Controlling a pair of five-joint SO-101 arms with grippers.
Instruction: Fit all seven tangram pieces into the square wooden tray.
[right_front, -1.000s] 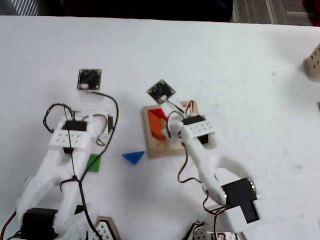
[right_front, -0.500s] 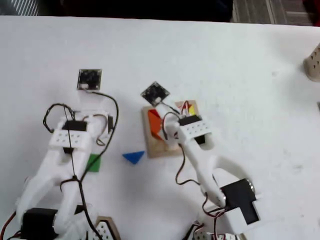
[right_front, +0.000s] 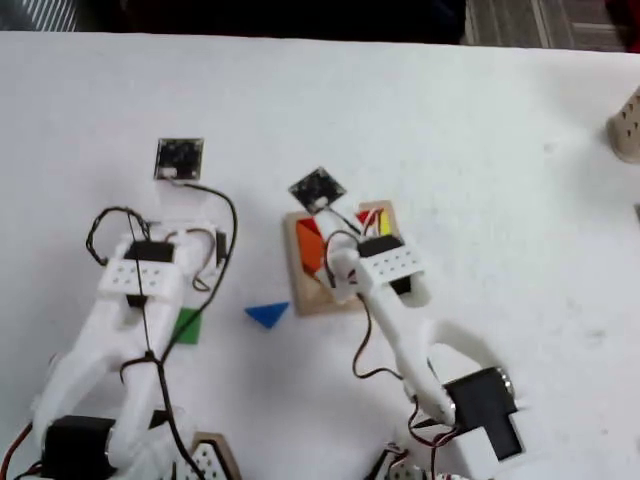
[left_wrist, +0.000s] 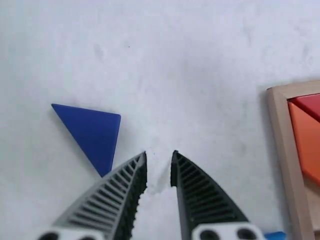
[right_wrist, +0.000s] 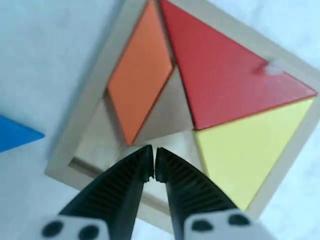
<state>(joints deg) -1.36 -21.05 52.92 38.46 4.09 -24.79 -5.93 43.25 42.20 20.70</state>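
Three in wooden tray (right_wrist: 90, 100): orange piece (right_wrist: 140, 80), red piece (right_wrist: 225, 75), yellow piece (right_wrist: 250, 145).
Blue triangle (left_wrist: 92, 132): outside, near the tray.
Left gripper (left_wrist: 159, 157): empty, fingers slightly apart, beside it.
Right gripper (right_wrist: 153, 160): pinched together, empty, over the tray.
Tip: probably open wider, grab blue's sides.

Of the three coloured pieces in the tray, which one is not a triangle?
The orange piece: it is a slanted four-sided shape, while the red piece and the yellow piece are triangles.

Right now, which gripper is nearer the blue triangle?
Left. The left gripper sits just beside the blue triangle; the right gripper hangs over the wooden tray, farther off.
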